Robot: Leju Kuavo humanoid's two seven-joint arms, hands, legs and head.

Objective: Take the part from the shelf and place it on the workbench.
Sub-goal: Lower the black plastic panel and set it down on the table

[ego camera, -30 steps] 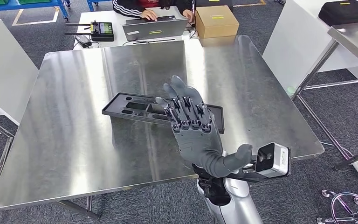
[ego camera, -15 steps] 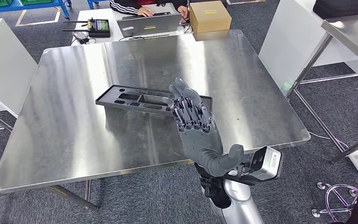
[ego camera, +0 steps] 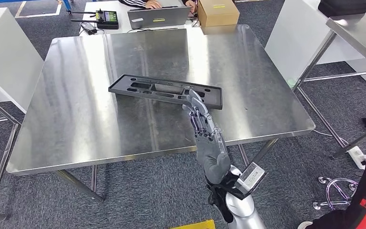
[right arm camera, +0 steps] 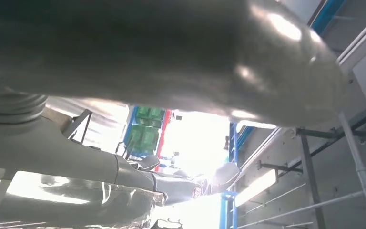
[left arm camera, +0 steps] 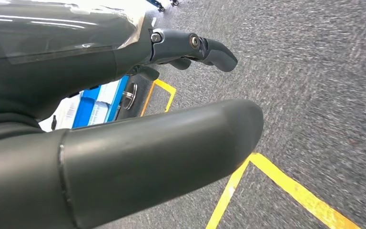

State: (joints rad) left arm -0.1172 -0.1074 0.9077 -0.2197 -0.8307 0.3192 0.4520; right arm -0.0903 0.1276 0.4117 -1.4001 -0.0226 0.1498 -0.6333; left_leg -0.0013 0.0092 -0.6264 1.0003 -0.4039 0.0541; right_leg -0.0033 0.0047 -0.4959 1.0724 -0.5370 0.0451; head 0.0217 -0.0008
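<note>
1. A long black part (ego camera: 166, 91) with several cut-out recesses lies flat near the middle of the steel workbench (ego camera: 76, 124), its long side running across the robot's view and slightly slanted.
2. The right hand (ego camera: 205, 136) is raised at the near edge of the workbench with its fingers (ego camera: 198, 112) stretched out straight, side by side, holding nothing; the fingertips overlap the near right end of the part in the head view, and contact cannot be judged.
3. The left hand (left arm camera: 124, 109), seen from its wrist camera, hangs over grey carpet crossed by yellow floor tape (left arm camera: 286, 183), its fingers (left arm camera: 205, 47) loosely extended and empty.
4. Beyond the far edge stand a laptop (ego camera: 158, 16), a cardboard box (ego camera: 218, 13) and a black controller (ego camera: 107, 19) with a green screen; each carries a small yellow-green label, its writing too small to read.
5. A person's hand (ego camera: 152, 4) rests at the laptop.
</note>
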